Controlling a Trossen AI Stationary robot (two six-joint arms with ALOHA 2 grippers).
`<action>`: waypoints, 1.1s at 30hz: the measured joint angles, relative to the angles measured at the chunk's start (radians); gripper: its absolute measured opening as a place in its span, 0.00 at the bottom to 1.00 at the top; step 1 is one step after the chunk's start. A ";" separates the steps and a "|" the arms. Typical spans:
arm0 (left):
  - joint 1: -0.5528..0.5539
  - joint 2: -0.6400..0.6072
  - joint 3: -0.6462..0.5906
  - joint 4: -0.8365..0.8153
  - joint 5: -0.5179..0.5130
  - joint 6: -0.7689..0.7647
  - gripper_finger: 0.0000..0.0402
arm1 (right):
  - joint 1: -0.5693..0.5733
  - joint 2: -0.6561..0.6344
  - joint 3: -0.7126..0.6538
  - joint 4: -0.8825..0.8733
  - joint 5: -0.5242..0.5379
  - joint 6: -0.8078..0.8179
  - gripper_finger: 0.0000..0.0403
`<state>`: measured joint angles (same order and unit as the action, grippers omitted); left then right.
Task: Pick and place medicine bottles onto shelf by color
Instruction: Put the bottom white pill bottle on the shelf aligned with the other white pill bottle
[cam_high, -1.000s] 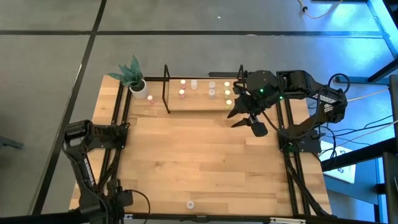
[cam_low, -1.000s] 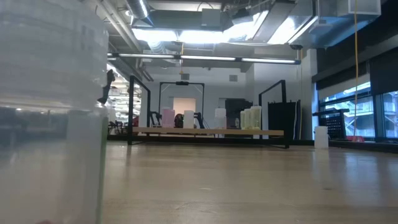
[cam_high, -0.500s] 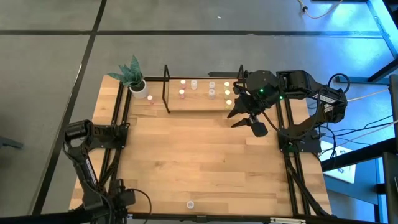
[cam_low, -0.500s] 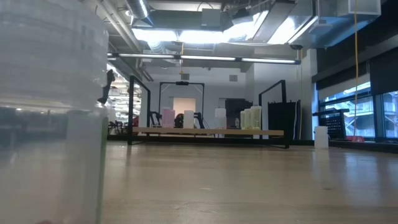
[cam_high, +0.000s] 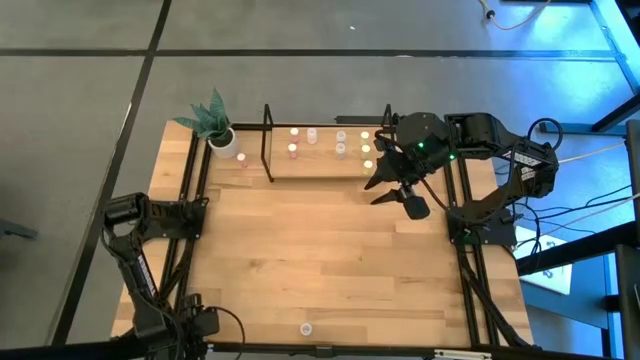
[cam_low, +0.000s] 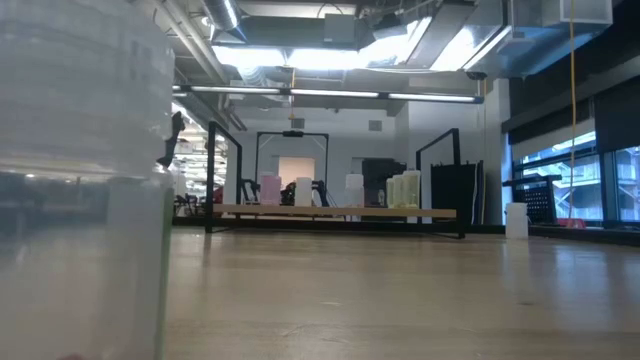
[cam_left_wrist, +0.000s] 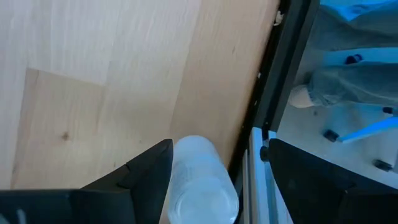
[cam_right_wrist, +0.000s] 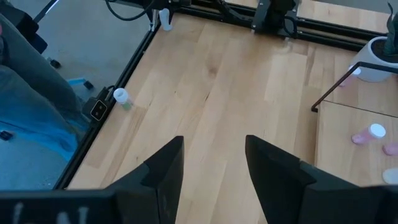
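Note:
My left gripper (cam_high: 195, 325) (cam_left_wrist: 217, 149) is open at the table's near left corner and points down. Its fingers stand on either side of a whitish medicine bottle (cam_left_wrist: 202, 180), which stands upright on the table beside the black frame rail (cam_left_wrist: 264, 93). My right gripper (cam_high: 382, 190) (cam_right_wrist: 214, 143) hangs open above the table, just in front of the shelf's right end, with nothing between its fingers. The shelf (cam_high: 320, 167) at the far edge carries several medicine bottles (cam_high: 340, 150). Another bottle (cam_high: 306, 328) (cam_right_wrist: 120, 96) stands near the front edge, and a pink one (cam_high: 243, 160) stands by the plant pot. My left gripper's fingers flank the bottle from above. The bottle's side (cam_left_wrist: 177, 168) lies right against one finger (cam_left_wrist: 155, 168), but I cannot tell whether they touch. A gap shows between the bottle and the other finger (cam_left_wrist: 298, 174).
A white pot with a green plant (cam_high: 220, 135) stands at the far left, beside the shelf. Black frame rails (cam_high: 195, 200) run along the table's left and right sides. The wide wooden middle of the table (cam_high: 320, 250) carries nothing. A blurred clear bottle (cam_low: 80, 180) fills the low view's left.
My left gripper has tipped a little further downward at the near left corner.

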<state>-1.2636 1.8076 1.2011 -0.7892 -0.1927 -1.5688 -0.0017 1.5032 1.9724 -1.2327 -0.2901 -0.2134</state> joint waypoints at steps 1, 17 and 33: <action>0.000 0.000 0.000 -0.004 0.000 0.000 0.64 | 0.000 0.000 0.000 0.000 0.000 0.000 0.43; -0.007 0.000 0.000 -0.048 0.083 0.000 0.64 | 0.000 0.000 0.000 0.003 0.000 0.000 0.43; -0.006 0.000 0.000 -0.060 0.100 -0.009 0.51 | 0.000 0.000 0.000 0.002 0.000 0.000 0.43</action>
<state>-1.2701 1.8076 1.2015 -0.8490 -0.0926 -1.5777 -0.0015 1.5032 1.9724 -1.2308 -0.2897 -0.2134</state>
